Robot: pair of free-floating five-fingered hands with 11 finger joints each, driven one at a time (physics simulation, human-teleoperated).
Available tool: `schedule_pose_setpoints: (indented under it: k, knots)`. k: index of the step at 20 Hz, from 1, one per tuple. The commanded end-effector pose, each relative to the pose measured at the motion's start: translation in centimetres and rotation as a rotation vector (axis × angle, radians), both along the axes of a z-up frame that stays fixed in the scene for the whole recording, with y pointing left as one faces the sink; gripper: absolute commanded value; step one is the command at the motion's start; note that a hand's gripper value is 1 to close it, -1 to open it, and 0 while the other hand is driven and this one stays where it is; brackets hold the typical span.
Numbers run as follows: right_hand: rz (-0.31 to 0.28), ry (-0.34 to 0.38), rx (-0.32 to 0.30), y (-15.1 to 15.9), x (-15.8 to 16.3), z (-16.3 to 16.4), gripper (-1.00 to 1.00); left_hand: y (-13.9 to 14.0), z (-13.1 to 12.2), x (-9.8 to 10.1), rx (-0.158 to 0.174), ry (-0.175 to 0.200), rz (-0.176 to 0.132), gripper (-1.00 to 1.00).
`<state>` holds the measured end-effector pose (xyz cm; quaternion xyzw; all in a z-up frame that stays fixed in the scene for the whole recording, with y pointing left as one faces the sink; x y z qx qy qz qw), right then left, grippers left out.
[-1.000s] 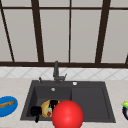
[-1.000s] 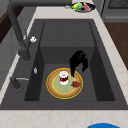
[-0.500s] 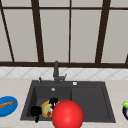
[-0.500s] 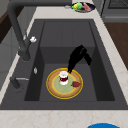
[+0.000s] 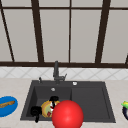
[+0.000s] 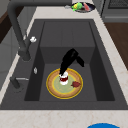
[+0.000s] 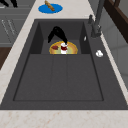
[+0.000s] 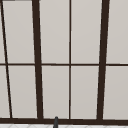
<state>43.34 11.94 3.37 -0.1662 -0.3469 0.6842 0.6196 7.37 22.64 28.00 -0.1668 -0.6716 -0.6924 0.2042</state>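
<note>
As the right hand (image 6: 71, 58) has moved nearer the faucet than a second ago, we see its fingers straight and pressed together, tips touching the cup (image 6: 64, 79) on the yellow-rimmed plate (image 6: 53, 90) in the sink (image 6: 100, 62). Thumb apart, so we judge no grasp yet. Left hand (image 5: 35, 110) idle; we cannot tell its fingers.

Light is even and flat throughout, bright on the pale window panes (image 8: 85, 87) at the top of the frame and dim inside the dark sink (image 6: 67, 37). Shadows are faint (hardly any under the plate (image 6: 53, 90)). No glare; edges look soft everywhere.
</note>
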Motion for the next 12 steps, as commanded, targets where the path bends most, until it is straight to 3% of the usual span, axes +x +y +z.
schedule_pose_setpoints:
  k: [1, 5, 12]
  knots:
    - [0.044, 0.021, -0.022, -0.2, 2.7, -2.8, -1.0, 0.0, 0.0, 0.0, 0.0, 0.0, 0.0, 0.0]
    - [0.066, 0.02, -0.033, -0.1, 4.4, -4.7, -1.0, 0.0, 0.0, 0.0, 0.0, 0.0, 0.0, 0.0]
    - [0.03, 0.051, -0.067, 1.4, 6.2, -6.8, -1.0, 0.0, 0.0, 0.0, 0.0, 0.0, 0.0, 0.0]
